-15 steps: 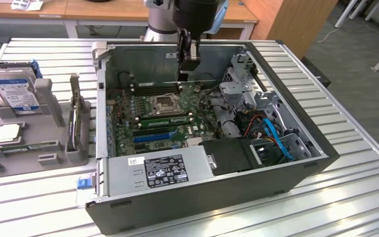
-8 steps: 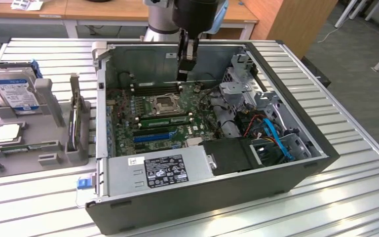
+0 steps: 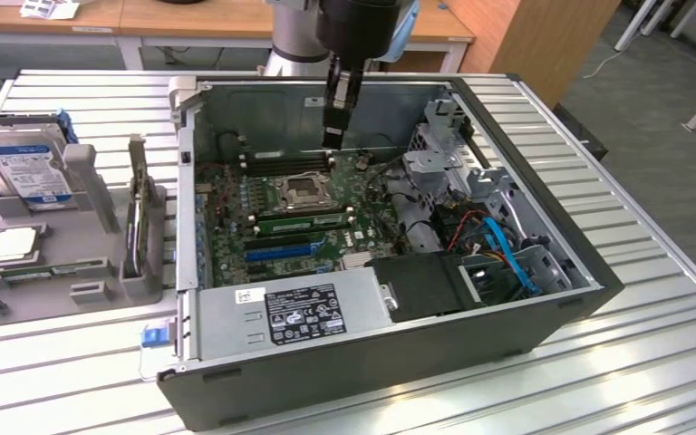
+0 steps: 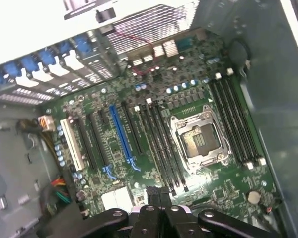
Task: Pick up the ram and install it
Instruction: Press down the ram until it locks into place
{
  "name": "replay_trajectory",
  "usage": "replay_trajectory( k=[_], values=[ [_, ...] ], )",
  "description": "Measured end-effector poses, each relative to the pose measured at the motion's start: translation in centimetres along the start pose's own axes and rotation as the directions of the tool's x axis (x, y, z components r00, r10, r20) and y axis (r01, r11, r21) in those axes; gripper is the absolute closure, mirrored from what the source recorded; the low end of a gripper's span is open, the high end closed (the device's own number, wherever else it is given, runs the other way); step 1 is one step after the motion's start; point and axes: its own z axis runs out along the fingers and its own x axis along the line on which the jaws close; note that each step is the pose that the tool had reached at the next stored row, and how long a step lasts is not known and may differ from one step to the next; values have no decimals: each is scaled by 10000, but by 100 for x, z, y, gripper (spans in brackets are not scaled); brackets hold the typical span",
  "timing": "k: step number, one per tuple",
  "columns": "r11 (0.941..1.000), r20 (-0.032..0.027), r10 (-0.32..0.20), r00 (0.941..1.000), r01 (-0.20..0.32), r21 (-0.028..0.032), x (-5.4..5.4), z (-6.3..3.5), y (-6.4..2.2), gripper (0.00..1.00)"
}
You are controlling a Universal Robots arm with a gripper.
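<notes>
I have the gripper [image 3: 334, 136] hanging inside the open PC case [image 3: 565, 299], above the far end of the motherboard [image 3: 300, 213], close to the memory slots [image 3: 285, 164] beyond the empty CPU socket [image 3: 302, 189]. Fingers are together, pinched shut. I can't make out a green stick between them in the exterior view. In the wrist view a small dark stub [image 4: 155, 194] sits right at the fingertips, but I can't tell what it is.

A long green ram [image 3: 304, 217] stick lies in a slot just on the near side of the socket, well apart from the gripper. Whether it's fully latched, can't tell. Another thin green strip [image 3: 33, 274] sits on the grey parts holder [image 3: 70, 285] on the exterior view's left, near the silver CPU chip [image 3: 15, 245] and the hard drive [image 3: 28, 172].

My read: not pressing anything, just hanging still above the board, since the closed fingers carry nothing clear. Next move is to open the gripper while still in the air.
</notes>
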Motion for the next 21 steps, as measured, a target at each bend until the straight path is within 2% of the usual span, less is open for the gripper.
replay_trajectory(
  k=[3,6,11,16,21],
  values=[
    [9986,15,528,9986,-528,-27,0,0,0,89],
    [9944,30,1054,9944,-1054,-53,0,0,0,89],
    [9811,52,1934,9811,-1933,-101,0,0,0,89],
    [9600,70,2797,9601,-2795,-150,0,0,0,89],
    [9310,83,3646,9311,-3644,-201,0,0,0,89]
  ],
)
